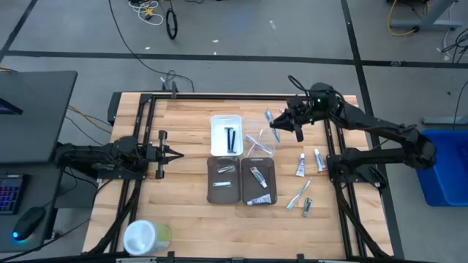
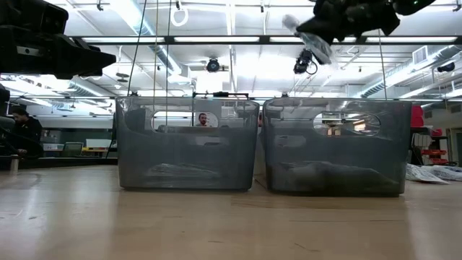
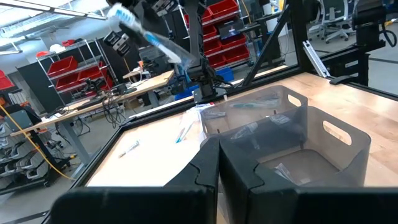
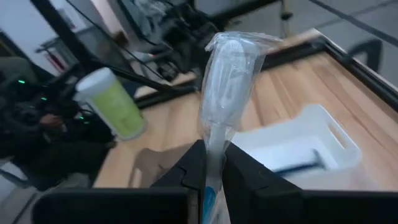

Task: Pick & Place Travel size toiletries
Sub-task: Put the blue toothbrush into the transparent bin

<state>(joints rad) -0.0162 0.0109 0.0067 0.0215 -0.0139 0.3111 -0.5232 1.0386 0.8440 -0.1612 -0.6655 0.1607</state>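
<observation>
Toothbrush in a clear plastic wrapper [image 4: 225, 93], slim and pale with a light-blue handle end, sits pinched between the two dark fingers of the right gripper [image 4: 210, 163]. In the right wrist view its long axis runs straight out from the fingertips, head end away from the gripper. From above, the right gripper [image 1: 276, 126] hangs over the far right part of the wooden table [image 1: 190, 212], just beside the clear rectangular tray [image 1: 258, 145], and the toothbrush [image 1: 270, 117] points toward the far edge. In the low view it is held well above the two grey translucent trays [image 2: 188, 144], tilted up and to the picture's left.

The left gripper [image 1: 174, 154] waits near the table's left side, fingers together on nothing. Thin black sticks [image 1: 230, 138] lie lengthwise in the white rectangular tray [image 1: 216, 124]. Small white tubes [image 1: 310, 161] and another slim toothbrush [image 1: 297, 197] lie on the bare wood to the right of the trays. A round white-and-green container [image 1: 146, 237] stands near the front left corner.
</observation>
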